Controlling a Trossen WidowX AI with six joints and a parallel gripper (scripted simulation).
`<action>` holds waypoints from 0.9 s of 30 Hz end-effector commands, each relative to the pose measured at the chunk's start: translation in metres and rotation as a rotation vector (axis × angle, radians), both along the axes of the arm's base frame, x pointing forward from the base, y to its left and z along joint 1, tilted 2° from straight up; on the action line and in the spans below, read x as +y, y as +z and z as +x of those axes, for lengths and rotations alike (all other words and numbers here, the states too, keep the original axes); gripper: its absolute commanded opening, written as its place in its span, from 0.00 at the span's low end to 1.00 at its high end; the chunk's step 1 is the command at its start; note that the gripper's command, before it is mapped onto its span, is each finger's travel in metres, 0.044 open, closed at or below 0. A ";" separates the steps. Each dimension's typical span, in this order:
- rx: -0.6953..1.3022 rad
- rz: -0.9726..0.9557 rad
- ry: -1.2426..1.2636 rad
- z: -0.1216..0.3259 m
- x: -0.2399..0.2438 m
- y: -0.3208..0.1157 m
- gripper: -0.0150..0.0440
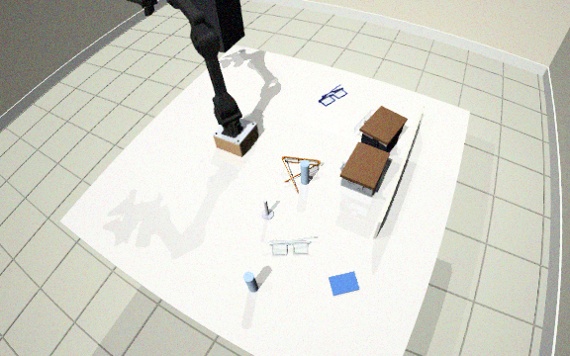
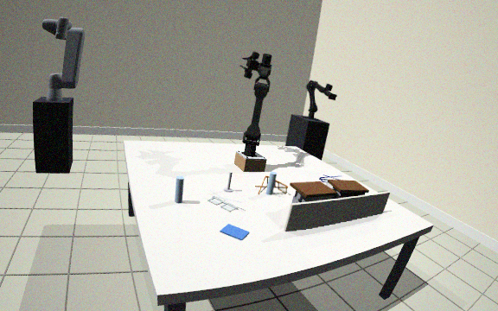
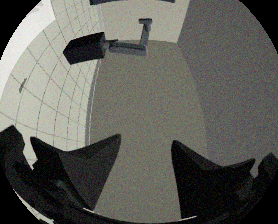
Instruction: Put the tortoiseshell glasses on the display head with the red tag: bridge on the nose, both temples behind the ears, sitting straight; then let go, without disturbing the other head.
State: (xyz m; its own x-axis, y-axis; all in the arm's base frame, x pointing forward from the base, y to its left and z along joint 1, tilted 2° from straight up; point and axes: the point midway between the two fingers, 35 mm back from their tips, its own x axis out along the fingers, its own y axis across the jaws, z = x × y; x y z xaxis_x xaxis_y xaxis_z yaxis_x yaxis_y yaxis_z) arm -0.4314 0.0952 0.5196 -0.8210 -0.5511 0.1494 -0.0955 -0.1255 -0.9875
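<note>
Gripper (image 1: 139,3) (image 2: 242,62) (image 3: 146,141) empty, half-open; at base's (image 1: 225,143) (image 2: 240,161) four o'clock, overhead, your low reach for tortoiseshell glasses (image 1: 301,158) (image 2: 282,184) could topple the adjacent blue cylinder (image 1: 305,174) (image 2: 271,184).

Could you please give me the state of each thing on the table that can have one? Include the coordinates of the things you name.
Gripper (image 2: 244,62) (image 3: 146,141): partly open, nothing between its fingers.
Orange-brown glasses (image 1: 301,159) (image 2: 263,186): temples spread, on the table.
Clear glasses (image 1: 290,242) (image 2: 224,206): on the table.
Blue cylinder near the clear glasses (image 1: 251,282) (image 2: 179,189): upright.
Blue cloth (image 1: 343,283) (image 2: 234,231): flat.
</note>
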 end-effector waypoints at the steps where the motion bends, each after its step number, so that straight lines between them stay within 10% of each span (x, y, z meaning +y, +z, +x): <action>1: -0.094 -0.130 -0.088 0.004 0.035 -0.010 0.59; 14: -0.372 -0.757 -0.453 0.056 0.172 -0.067 0.59; 27: -0.327 -1.682 -0.850 0.201 0.320 -0.146 0.59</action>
